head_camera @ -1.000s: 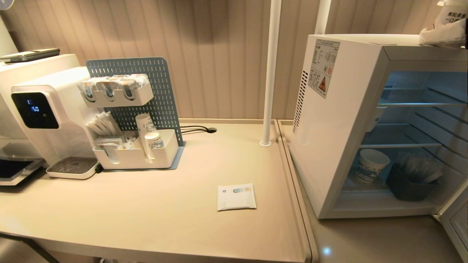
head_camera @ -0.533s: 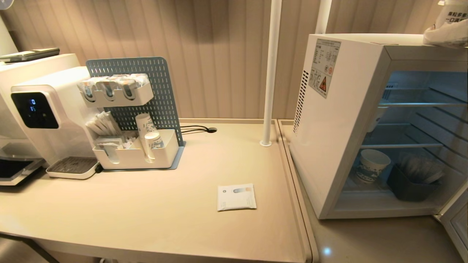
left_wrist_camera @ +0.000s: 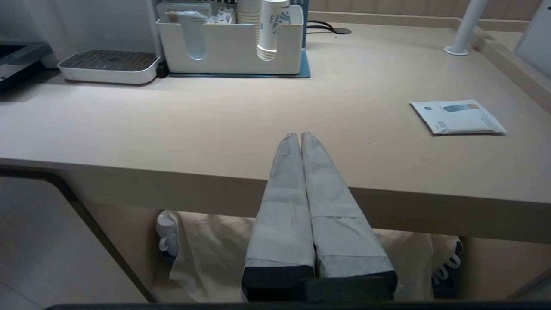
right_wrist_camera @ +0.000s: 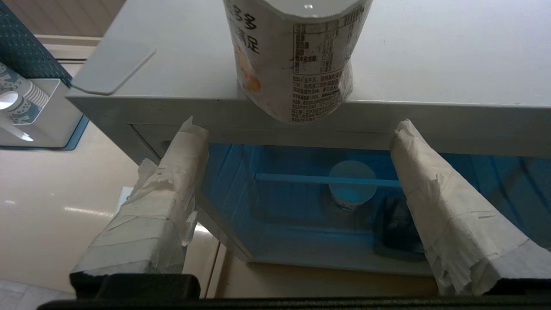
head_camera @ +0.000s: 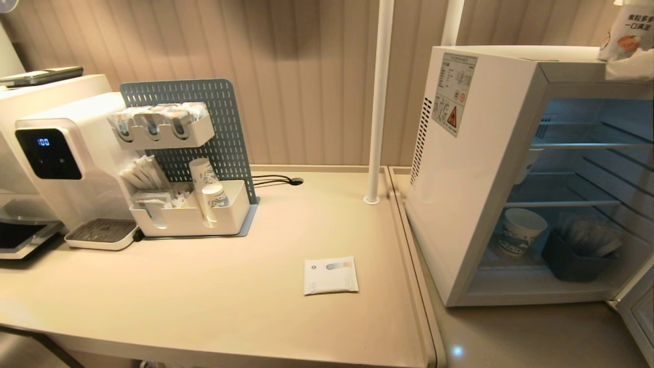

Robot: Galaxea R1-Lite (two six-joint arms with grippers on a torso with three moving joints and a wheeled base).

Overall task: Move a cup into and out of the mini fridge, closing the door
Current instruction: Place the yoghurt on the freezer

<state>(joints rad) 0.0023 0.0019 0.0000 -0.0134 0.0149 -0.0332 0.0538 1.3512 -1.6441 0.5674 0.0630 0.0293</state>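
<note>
A white cup [right_wrist_camera: 297, 60] with printed text stands on top of the mini fridge [head_camera: 470, 168], at its front edge, likely set there as the spot outside the fridge. The right claw [right_wrist_camera: 297, 142] hangs just in front of it, fingers spread wide and clear of the cup on both sides, holding nothing. The door [head_camera: 636, 312] hangs open, so closing it seems the step left. The left claw [left_wrist_camera: 300, 137] sits pressed shut at the bench [head_camera: 204, 296] edge, idle. Compared with a second ago, the right claw has drawn back from the cup and opened wider.
</note>
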